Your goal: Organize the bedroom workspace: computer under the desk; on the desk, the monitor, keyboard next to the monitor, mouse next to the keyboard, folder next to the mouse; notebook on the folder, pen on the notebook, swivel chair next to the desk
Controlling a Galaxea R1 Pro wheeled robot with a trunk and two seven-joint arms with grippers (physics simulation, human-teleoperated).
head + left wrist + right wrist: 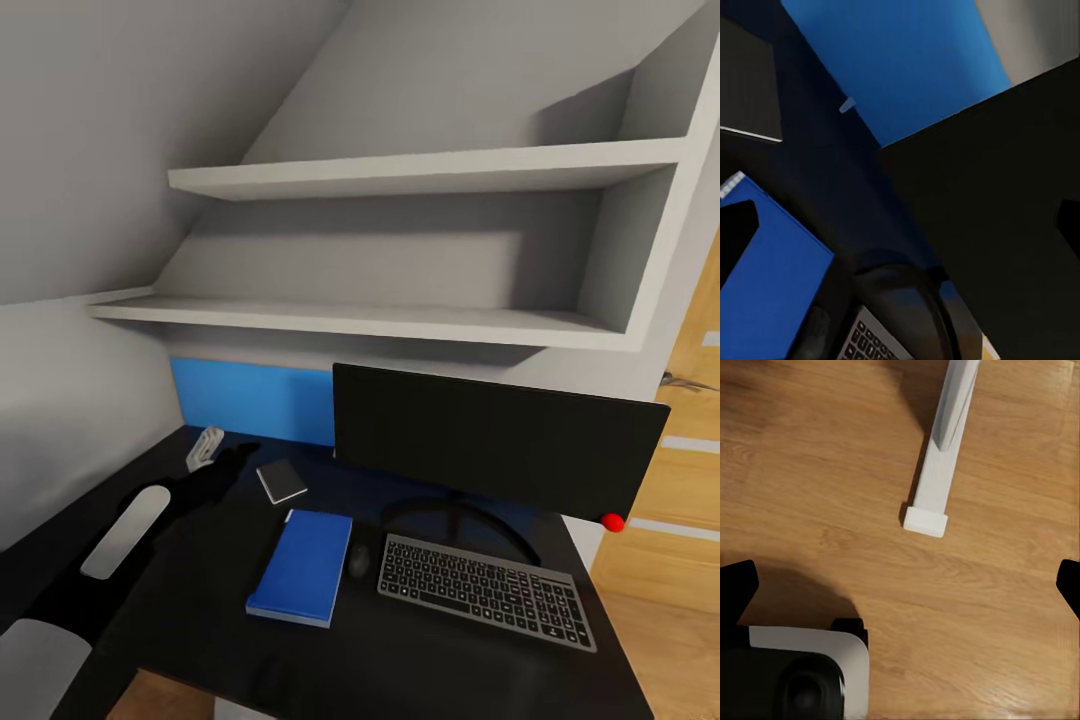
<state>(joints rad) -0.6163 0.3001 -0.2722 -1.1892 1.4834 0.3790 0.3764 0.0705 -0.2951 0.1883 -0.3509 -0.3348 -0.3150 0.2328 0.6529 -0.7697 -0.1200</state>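
The monitor (497,446) stands on the black desk (420,660) with the keyboard (487,590) in front of it. Left of the keyboard lies the dark mouse (358,560), then the blue folder (303,566). The small dark notebook (282,481) lies behind the folder, apart from it. My left gripper (243,452) hovers open just left of the notebook; its wrist view takes in notebook (750,82), folder (765,292) and monitor (997,210). A thin pale sliver (847,105) may be the pen. My right gripper (900,585) is open over the floor. Computer and swivel chair are out of view.
White wall shelves (400,320) hang low over the desk under the sloped ceiling. The blue back panel (250,398) closes the desk's rear. An oak door (680,470) is at the right. A white desk leg (937,472) stands on the wood floor beside my base (802,675).
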